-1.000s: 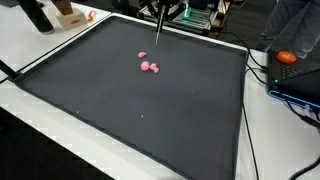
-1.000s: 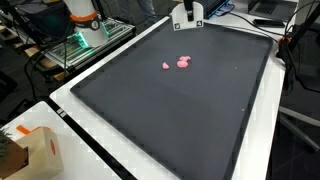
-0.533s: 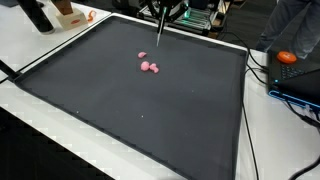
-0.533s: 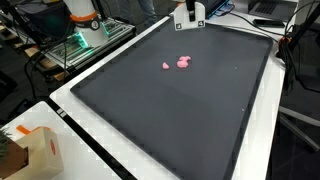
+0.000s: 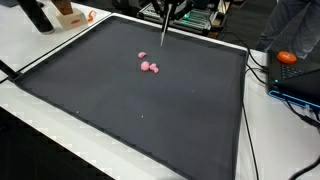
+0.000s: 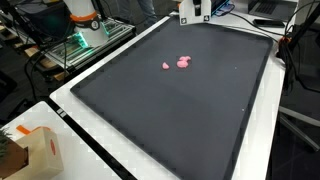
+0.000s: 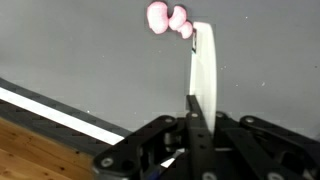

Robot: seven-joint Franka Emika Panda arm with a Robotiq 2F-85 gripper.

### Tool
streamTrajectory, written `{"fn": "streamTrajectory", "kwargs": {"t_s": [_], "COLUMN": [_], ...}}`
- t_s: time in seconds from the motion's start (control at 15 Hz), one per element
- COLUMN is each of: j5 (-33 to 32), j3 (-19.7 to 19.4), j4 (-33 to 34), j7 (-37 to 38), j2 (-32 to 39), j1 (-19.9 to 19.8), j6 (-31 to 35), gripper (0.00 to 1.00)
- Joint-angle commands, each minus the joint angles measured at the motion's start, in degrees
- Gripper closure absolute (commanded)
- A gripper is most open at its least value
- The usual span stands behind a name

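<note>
My gripper (image 7: 192,108) is shut on a thin white flat stick (image 7: 203,68) that points down at the black mat (image 5: 170,115). In both exterior views the gripper (image 5: 167,10) (image 6: 190,9) hangs above the mat's far edge, with the stick (image 5: 164,32) clear of the surface. A small cluster of pink lumps (image 5: 149,66) (image 6: 179,63) lies on the mat (image 6: 190,120), apart from the stick. In the wrist view the lumps (image 7: 166,18) sit just beyond the stick's tip.
A cardboard box (image 6: 28,150) stands on the white table beside the mat. An orange object (image 5: 287,57) and cables lie by a dark device. A green-lit unit (image 6: 82,42) stands behind.
The gripper with the stick has shifted a little along the mat's far edge and risen slightly. The pink lumps have not moved.
</note>
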Motion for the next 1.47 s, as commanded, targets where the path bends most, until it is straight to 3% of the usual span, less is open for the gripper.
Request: {"fn": "streamTrajectory", "kwargs": {"t_s": [0.0,0.67,1.4], "j5": [0.58,-1.85,-3.55], "j3": [0.91,-0.72,-4.55], "j4": [8.06,28.01,39.01], "j7": [3.37,6.26,5.86], "j2": [5.62,23.17,34.61], "j1": [1.99,9.39,14.06], "j6": [-8.64,-28.00,-39.69], "gripper": [0.99,0.99,0.99]}}
